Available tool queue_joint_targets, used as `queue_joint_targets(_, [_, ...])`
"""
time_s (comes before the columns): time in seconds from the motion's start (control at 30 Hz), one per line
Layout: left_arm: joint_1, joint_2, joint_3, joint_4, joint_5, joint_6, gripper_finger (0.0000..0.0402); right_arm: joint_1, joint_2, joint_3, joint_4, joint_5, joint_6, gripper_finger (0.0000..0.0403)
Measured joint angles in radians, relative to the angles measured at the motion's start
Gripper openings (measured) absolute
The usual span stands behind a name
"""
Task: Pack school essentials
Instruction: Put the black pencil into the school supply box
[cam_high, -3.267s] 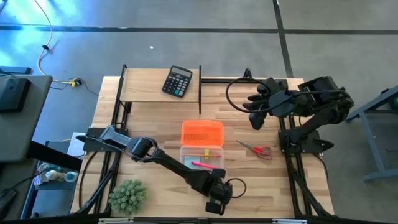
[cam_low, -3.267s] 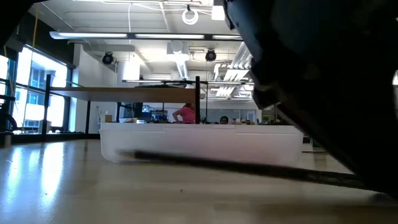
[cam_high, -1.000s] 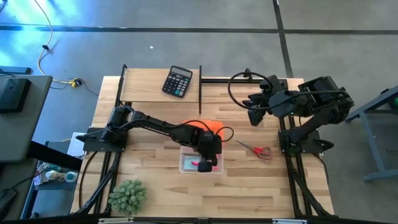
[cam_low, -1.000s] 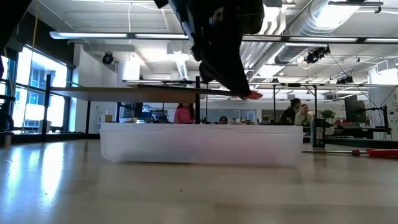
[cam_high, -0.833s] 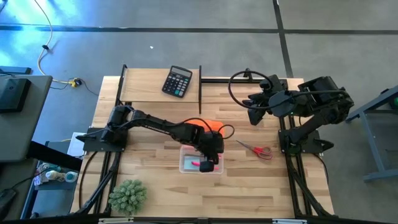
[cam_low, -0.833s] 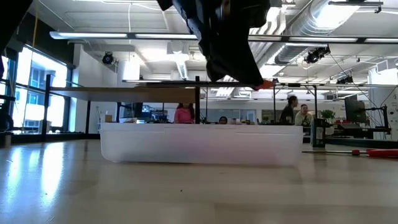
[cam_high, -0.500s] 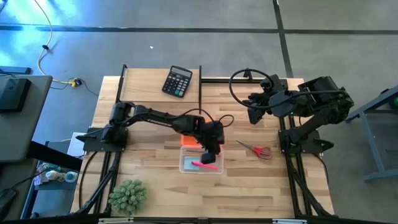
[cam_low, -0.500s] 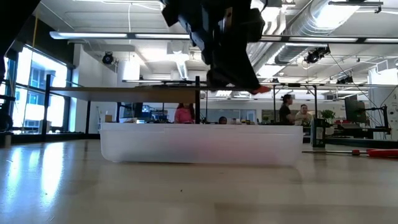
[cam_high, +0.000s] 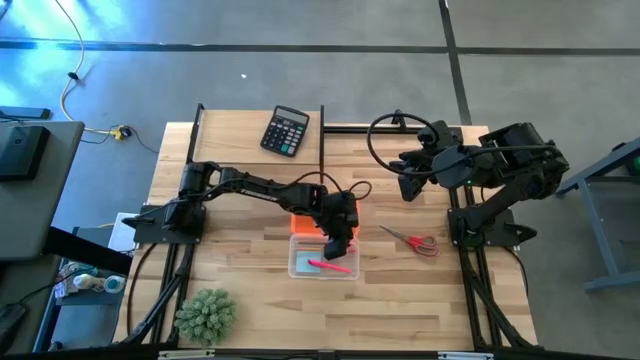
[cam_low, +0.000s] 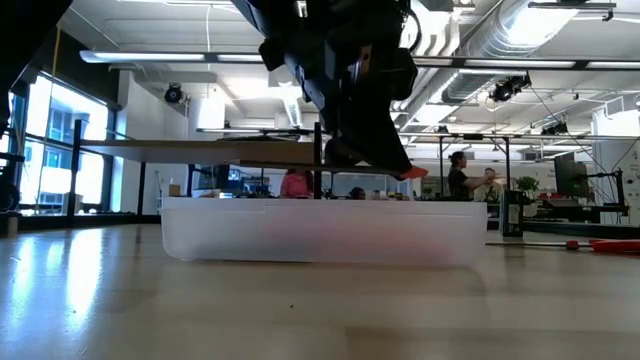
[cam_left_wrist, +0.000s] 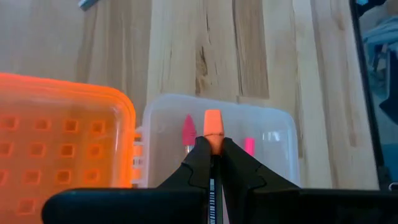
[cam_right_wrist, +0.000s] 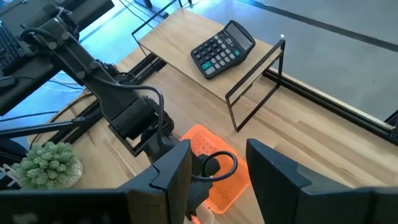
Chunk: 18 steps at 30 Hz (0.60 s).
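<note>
A clear plastic box (cam_high: 322, 264) stands mid-table with its orange lid (cam_left_wrist: 62, 137) folded open on the far side. A pink pen (cam_high: 331, 267) lies inside the box (cam_left_wrist: 267, 134). My left gripper (cam_high: 336, 243) hovers over the box, shut on a thin pencil (cam_left_wrist: 212, 127) with an orange eraser end. In the low view the gripper (cam_low: 345, 120) hangs above the box (cam_low: 325, 235). Red-handled scissors (cam_high: 413, 240) lie flat on the table to the right. My right gripper (cam_high: 408, 188) waits open above the far right of the table. The other stationery is in view. My left gripper pinches the pencil between its two fingers (cam_left_wrist: 196, 158), which lie across it. The orange eraser end (cam_left_wrist: 212, 121) sticks out past the fingertips. It comes from above, slanting down. The pencil is lifted clear over the box, tilted, eraser end (cam_low: 412, 173) lowest.
A black calculator (cam_high: 285, 131) sits on a raised shelf at the far edge, bounded by a thin black frame (cam_high: 322, 140). A spiky green plant (cam_high: 205, 315) stands at the near left corner. Bare wood lies on both sides of the box. People show in the room behind.
My left gripper, still shut on the pencil, has shifted a little toward the table's far edge over the box. The pencil's eraser end rose first, then dropped closer to the box rim. The right arm has kept still.
</note>
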Motion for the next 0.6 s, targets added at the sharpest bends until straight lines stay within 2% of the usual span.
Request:
queue_joint_targets(0.23, [0.005,0.000,0.000,0.025,-0.002,-0.005,0.0013,0.000,0.000,0.000,0.000,0.000,-0.077,0.0144])
queue_joint_targets(0.6, [0.005,0.000,0.000,0.022,-0.019,-0.044,0.0070,0.000,0.000,0.000,0.000,0.000,-0.191,0.0144])
